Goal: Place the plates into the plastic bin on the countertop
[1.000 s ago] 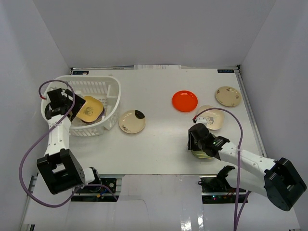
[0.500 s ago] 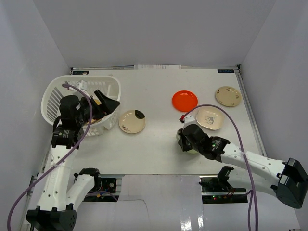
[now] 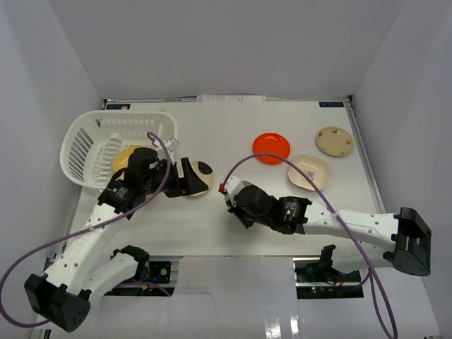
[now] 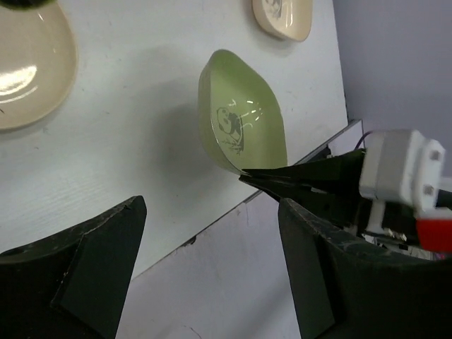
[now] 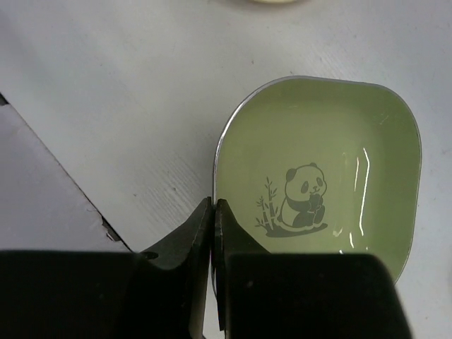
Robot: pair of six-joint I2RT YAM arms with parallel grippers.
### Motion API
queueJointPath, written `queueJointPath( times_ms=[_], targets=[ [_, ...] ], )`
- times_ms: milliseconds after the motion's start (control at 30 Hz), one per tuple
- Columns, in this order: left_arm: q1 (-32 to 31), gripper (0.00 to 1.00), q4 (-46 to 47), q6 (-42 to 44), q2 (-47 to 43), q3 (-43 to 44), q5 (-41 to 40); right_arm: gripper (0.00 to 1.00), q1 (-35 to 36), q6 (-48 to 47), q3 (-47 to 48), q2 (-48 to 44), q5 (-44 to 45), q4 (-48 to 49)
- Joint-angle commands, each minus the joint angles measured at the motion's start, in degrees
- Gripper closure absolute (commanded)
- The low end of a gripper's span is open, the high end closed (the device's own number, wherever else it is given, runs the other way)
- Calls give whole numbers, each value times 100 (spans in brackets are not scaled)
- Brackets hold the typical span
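Pinching the rim of the green plate (image 5: 332,162), the right gripper (image 5: 213,212) is carrying it, tilted, above the countertop (image 3: 233,127) toward the centre, having just closed at 5 o'clock. The left gripper (image 4: 210,203), jaws wide and empty, is swinging out of the plastic bin (image 3: 72,152) at 10 o'clock toward the cream round plate (image 4: 28,70). The yellow plate (image 3: 123,157) is lying inside the bin, so stacking is progressing.

plain white walls (image 3: 226,49) stand on three sides.
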Motion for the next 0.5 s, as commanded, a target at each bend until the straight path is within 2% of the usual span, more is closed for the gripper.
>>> queueJointPath(
  times_ms=[0,100,333,433,467],
  targets=[
    [-484,14,163,-210,321,-287,-477,92,273,-776,479,121,-60,353],
    [-889,14,488,-377,637,-419,-723,92,501,-918,673,262,132,345],
    [-1004,14,1280,-641,1130,-586,-636,92,862,-901,647,271,300,485],
    [-1180,24,1394,-659,1376,-674,-732,92,897,-875,506,192,326,634],
    [-1241,34,1412,-667,1438,-709,-784,92,897,-875,489,192,344,661]
  ],
)
